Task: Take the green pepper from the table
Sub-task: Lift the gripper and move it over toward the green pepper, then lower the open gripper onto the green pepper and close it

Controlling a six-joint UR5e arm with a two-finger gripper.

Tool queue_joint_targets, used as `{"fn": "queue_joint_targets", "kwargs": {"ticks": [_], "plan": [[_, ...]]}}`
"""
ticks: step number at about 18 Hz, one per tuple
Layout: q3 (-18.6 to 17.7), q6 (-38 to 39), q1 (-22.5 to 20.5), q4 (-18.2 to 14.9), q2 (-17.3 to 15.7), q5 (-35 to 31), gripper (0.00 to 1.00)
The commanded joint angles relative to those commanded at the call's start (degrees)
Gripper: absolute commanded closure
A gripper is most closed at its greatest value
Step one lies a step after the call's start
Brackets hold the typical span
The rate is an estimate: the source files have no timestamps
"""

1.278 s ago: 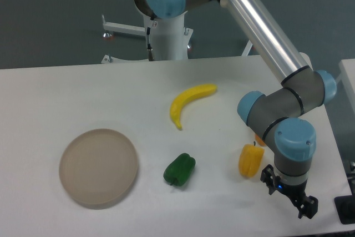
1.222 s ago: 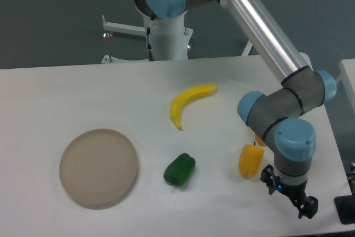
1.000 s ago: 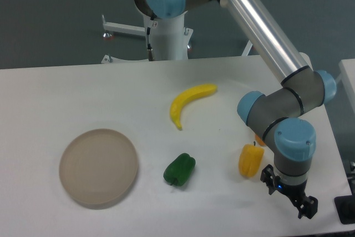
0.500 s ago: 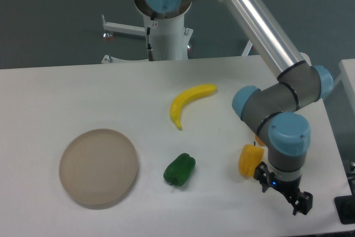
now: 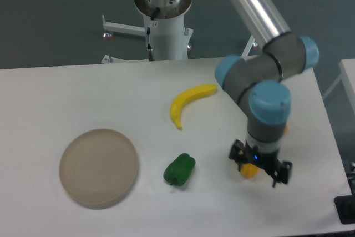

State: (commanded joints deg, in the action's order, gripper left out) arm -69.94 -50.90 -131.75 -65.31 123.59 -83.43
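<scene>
Beige and round, the plate (image 5: 99,167) is lying at the far left of the table (image 5: 55,98), and you are not needing it for this task. Going right, you are finding the green pepper (image 5: 179,170) resting on the white top, a little in front of the banana (image 5: 188,102) and well apart from it. Its longer side is running on a diagonal, from low left up to the right.

Further right, the gripper (image 5: 259,166) is hanging high over the table, with nothing held that you can see. Its 2 fingers are appearing spread apart. The pepper is lying to the left of the gripper in the picture, at about the same depth, with bare table between them. So the coming move is probably asking you for a sideways travel toward the left, then a descent over the pepper.

A yellow object (image 5: 249,170) is sitting just behind the gripper, and the fingers are hiding most of it. They are not touching it.
</scene>
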Motion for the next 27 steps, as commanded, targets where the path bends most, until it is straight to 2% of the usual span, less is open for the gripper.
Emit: {"fn": "queue_joint_targets", "kwargs": {"ticks": [2,5,9,11,21,25,27], "plan": [[-3.1,1.3,0.6,0.4,-1.3,4.0,0.00],[-5.4,3.3,1.7,1.8,-1.5,7.5,0.00],[-9.5,3.4,3.8,7.8,-1.3,7.7,0.00],[-11.1,3.3,4.1,9.8,-1.2,7.7,0.00],[-12.1,2.8,5.4,10.1,-0.5,7.6,0.00],[-11.7,2.6,5.4,10.3,0.8,7.6,0.00],[-12.1,2.6,6.0,11.8,1.3,7.6,0.00]]}}
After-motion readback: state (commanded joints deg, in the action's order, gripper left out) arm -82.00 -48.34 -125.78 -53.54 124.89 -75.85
